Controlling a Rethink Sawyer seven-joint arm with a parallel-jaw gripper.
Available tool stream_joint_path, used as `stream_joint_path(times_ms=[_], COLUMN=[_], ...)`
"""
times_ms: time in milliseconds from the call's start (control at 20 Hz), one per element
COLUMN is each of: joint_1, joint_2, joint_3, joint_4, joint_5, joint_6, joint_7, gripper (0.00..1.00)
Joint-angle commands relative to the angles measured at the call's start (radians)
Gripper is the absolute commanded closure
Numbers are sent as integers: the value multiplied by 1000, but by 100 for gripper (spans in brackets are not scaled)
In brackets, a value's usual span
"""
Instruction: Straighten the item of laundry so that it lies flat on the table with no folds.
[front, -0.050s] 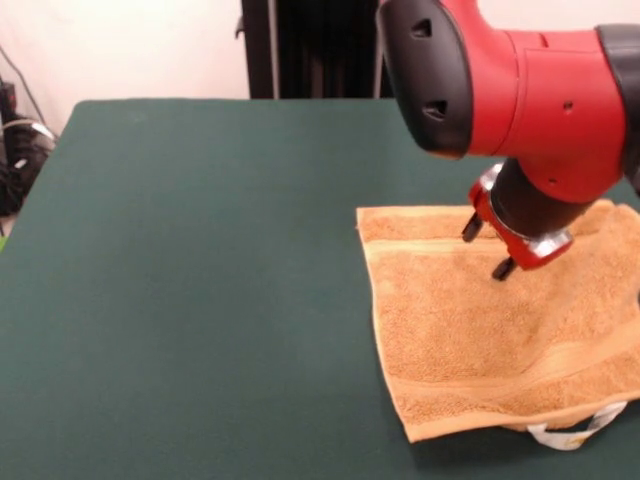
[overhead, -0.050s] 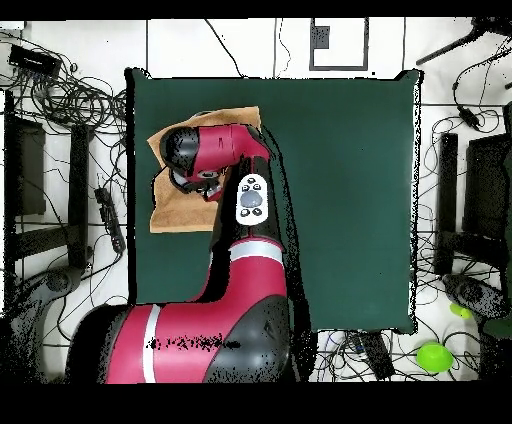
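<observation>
The item of laundry (front, -0.050s: 470, 340) is an orange-tan towel spread on the right part of the green table (front, -0.050s: 200, 300). It has woven bands near its far and near edges, and a white label (front, -0.050s: 575, 432) pokes out at the near edge. That near edge looks slightly thick, as if doubled. My gripper (front, -0.050s: 487, 248) is down on the towel's far half, open, its two black fingertips (front, -0.050s: 503, 268) apart with nothing between them. From overhead the arm covers most of the towel (overhead, -0.050s: 172, 212), which lies near the table's (overhead, -0.050s: 340, 200) left edge.
The towel runs out of the front view on the right. A black stand (front, -0.050s: 300, 50) rises behind the table. Overhead, cables (overhead, -0.050s: 70, 100) and dark equipment (overhead, -0.050s: 25, 170) ring the table, and a green ball (overhead, -0.050s: 433, 355) lies on the floor.
</observation>
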Motion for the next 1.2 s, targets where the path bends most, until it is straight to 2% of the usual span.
stream_joint_path(times_ms=[50, 300, 500, 750, 1200], joint_1=[1, -6, -21, -52, -67], joint_2=[98, 49, 19, -11, -6], joint_3=[-18, -64, -76, -51, -2], joint_4=[31, 42, 54, 70, 14], joint_5=[-170, -323, -394, -433, -457], joint_6=[40, 111, 148, 173, 248], joint_7=[-226, -429, -476, -515, -588], gripper=[0, 0, 0, 0, 0])
